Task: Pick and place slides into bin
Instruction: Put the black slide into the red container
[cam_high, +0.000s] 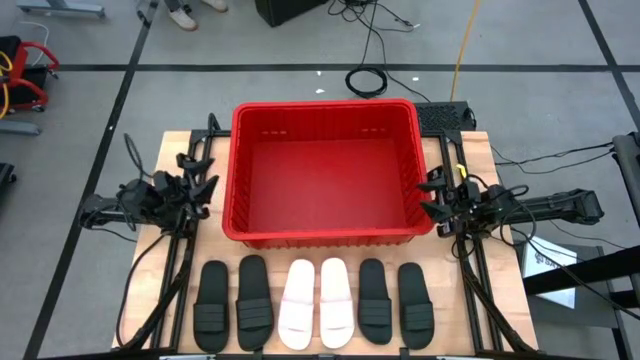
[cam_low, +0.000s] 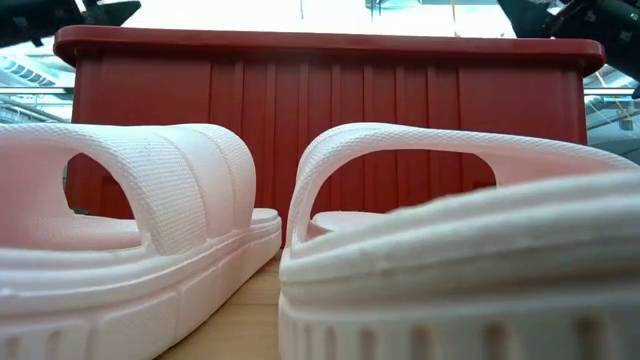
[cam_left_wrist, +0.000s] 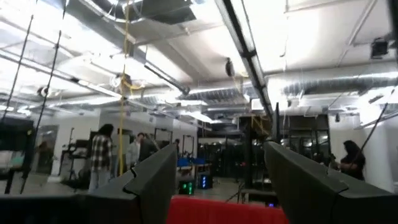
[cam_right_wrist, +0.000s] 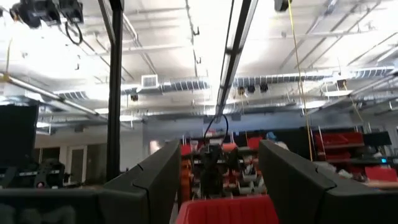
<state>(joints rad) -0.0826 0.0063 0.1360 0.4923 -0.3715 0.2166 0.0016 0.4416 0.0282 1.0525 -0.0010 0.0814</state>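
The red bin (cam_high: 325, 238) stands in the middle of the wooden table, its ribbed near wall filling the low view (cam_low: 320, 110). Several slides lie soles down in a row along the table's near edge. Two white ones (cam_high: 298, 303) (cam_high: 337, 300) are in the middle, with two black ones on the left (cam_high: 211, 305) (cam_high: 254, 300) and two on the right (cam_high: 375, 300) (cam_high: 415, 305). My left gripper (cam_high: 205, 178) hovers beside the bin's left wall, open and tipped upward (cam_left_wrist: 217, 180). My right gripper (cam_high: 432, 200) is beside the bin's right wall, open and also tipped upward (cam_right_wrist: 217, 180). Neither holds anything.
Black clamps and frame rails run along both table sides (cam_high: 170, 270) (cam_high: 480, 280). A black box (cam_high: 445, 112) sits at the table's far right corner. Cables lie on the floor beyond (cam_high: 368, 78). People stand in the room behind (cam_left_wrist: 99, 155).
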